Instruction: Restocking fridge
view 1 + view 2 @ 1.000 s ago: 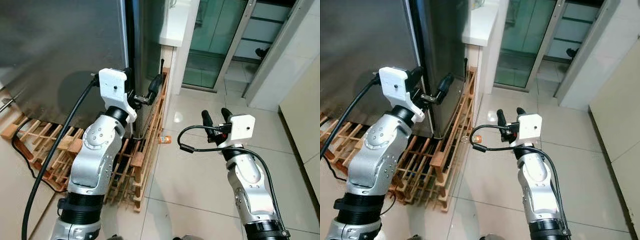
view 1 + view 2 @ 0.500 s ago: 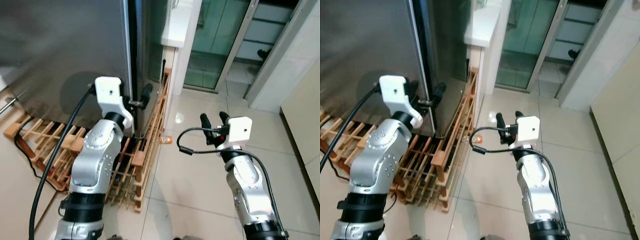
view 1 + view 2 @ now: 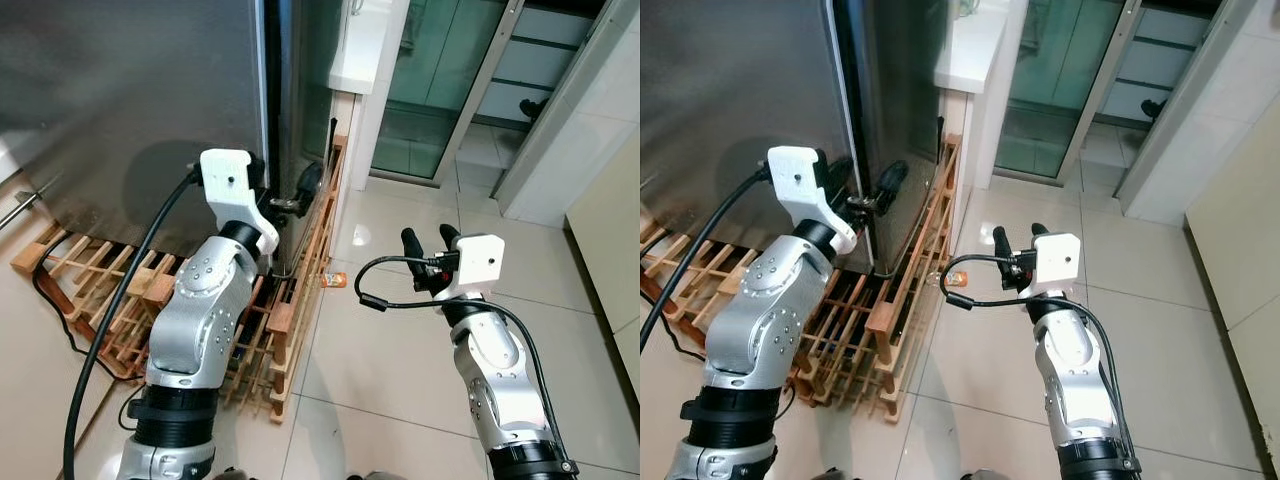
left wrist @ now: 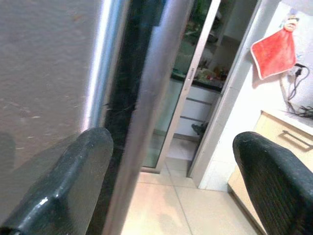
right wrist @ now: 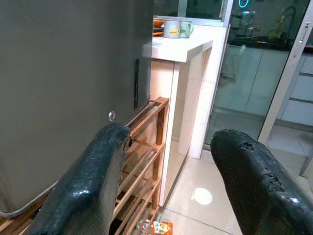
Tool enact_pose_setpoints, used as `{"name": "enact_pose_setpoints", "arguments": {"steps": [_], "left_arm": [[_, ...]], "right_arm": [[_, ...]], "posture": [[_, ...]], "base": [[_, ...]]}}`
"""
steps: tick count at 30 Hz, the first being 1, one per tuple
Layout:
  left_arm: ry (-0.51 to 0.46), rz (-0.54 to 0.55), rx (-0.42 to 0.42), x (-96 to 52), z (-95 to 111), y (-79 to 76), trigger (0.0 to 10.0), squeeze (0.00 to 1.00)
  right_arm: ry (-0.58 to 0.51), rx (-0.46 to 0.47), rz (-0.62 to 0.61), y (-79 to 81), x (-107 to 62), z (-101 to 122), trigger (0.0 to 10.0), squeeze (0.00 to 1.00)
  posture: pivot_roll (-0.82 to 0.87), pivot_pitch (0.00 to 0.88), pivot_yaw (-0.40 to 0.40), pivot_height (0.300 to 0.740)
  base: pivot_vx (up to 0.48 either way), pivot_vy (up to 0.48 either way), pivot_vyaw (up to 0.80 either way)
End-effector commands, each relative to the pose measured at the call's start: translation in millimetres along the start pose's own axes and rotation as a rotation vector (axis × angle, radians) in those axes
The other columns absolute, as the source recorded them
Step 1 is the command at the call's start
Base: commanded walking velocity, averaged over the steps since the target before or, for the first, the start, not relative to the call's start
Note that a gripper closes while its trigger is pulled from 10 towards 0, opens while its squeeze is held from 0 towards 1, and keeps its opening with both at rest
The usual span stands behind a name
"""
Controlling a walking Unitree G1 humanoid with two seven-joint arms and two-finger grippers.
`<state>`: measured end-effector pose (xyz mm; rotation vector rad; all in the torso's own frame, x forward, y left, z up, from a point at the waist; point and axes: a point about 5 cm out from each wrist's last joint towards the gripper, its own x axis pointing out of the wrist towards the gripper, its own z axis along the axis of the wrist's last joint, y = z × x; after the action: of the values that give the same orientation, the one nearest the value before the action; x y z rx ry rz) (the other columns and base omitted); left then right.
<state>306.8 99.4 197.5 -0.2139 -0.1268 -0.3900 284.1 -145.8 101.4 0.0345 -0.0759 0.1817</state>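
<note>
The steel fridge (image 3: 130,90) stands at the left, and its door's right edge (image 4: 105,98) runs between my left gripper's fingers. My left gripper (image 3: 287,192) is open at that edge, low on the door, one finger (image 4: 63,191) in front of the door face and the other (image 4: 279,181) out past the dark side panel. It is not clamped on anything. My right gripper (image 3: 430,240) is open and empty, held over the tiled floor to the right of the fridge. A small bottle with an orange label (image 3: 333,280) lies on the floor by the wooden rack.
A slatted wooden rack (image 3: 100,290) lies under and in front of the fridge, with a black cable (image 3: 55,300) across it. A white counter (image 3: 360,45) adjoins the fridge. A glass sliding door (image 3: 440,90) is behind it. A pale cabinet (image 3: 610,230) stands at the right.
My left gripper has drawn in closer to the fridge door's edge. The head view has shifted slightly. The right arm keeps the same pose.
</note>
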Motion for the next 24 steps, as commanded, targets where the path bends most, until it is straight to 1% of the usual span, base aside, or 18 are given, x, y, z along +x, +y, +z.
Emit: {"name": "enact_pose_setpoints", "arguments": {"steps": [1, 3, 5, 8, 10, 15, 17, 18, 20, 21, 24], "left_arm": [[-0.016, -0.037, 0.015, 6.2, 7.1, -9.1, 10.0, 0.0], [-0.004, -0.021, 0.033, 8.4, 5.2, -6.7, 10.0, 0.0], [0.038, 0.03, 0.078, 15.3, -2.2, -0.5, 10.0, 0.0], [0.095, 0.124, 0.164, 30.6, -13.5, 11.1, 10.0, 0.0], [0.117, 0.157, 0.202, 38.5, -17.4, 15.9, 10.0, 0.0], [0.114, 0.173, 0.188, 53.8, -18.6, 15.7, 10.0, 0.0], [0.116, 0.159, 0.156, 61.6, -20.0, 10.0, 10.0, 0.0], [0.116, 0.159, 0.156, 61.6, -20.0, 10.0, 10.0, 0.0], [0.109, 0.148, 0.148, 66.2, -19.1, 5.7, 10.0, 0.0], [0.109, 0.143, 0.136, 68.5, -19.1, 3.7, 10.0, 0.0], [0.138, 0.154, 0.052, 73.5, -23.6, 2.1, 10.0, 0.0]], "right_arm": [[0.008, -0.009, -0.006, -2.9, -0.5, -0.5, 10.0, 0.0], [0.008, -0.009, -0.005, -2.5, 0.4, -0.4, 10.0, 0.0], [0.009, -0.008, -0.002, -2.0, 2.2, -0.7, 10.0, 0.0], [0.011, -0.008, 0.009, 0.3, 5.5, -1.6, 10.0, 0.0], [0.009, -0.008, 0.014, 1.8, 7.1, -1.3, 10.0, 0.0], [-0.002, -0.012, 0.004, -0.4, 9.4, 0.9, 10.0, 0.0], [-0.002, -0.014, 0.001, -1.0, 9.4, 0.6, 10.0, 0.0], [-0.002, -0.014, 0.001, -1.0, 9.4, 0.6, 10.0, 0.0], [-0.001, -0.015, 0.001, -1.0, 9.2, 0.4, 10.0, 0.0], [-0.002, -0.016, 0.001, -1.0, 9.2, 0.4, 10.0, 0.0], [-0.001, -0.019, -0.001, -1.9, 9.1, 0.2, 10.0, 0.0]], "posture": [[-0.01, 0.0, -0.059, 0.74], [0.0, 0.0, -0.062, 0.74], [0.0, 0.0, -0.065, 0.74], [0.01, 0.0, -0.066, 0.74], [0.0, 0.0, -0.064, 0.74], [-0.01, 0.0, -0.055, 0.74], [-0.02, 0.0, -0.052, 0.74], [-0.02, 0.0, -0.052, 0.74], [-0.03, 0.0, -0.051, 0.74], [-0.03, 0.0, -0.049, 0.74], [-0.03, 0.0, -0.047, 0.74]], "base": [[0.0, 0.0, 0.0], [0.0, 0.0, 0.0], [0.0, 0.0, 0.0], [0.0, 0.0, 0.0], [0.0, 0.0, 0.0], [0.0, 0.0, 0.0], [0.0, 0.0, 0.0], [0.0, 0.0, 0.0], [0.0, 0.0, 0.0], [0.0, 0.0, 0.0], [0.0, 0.0, 0.0]]}}
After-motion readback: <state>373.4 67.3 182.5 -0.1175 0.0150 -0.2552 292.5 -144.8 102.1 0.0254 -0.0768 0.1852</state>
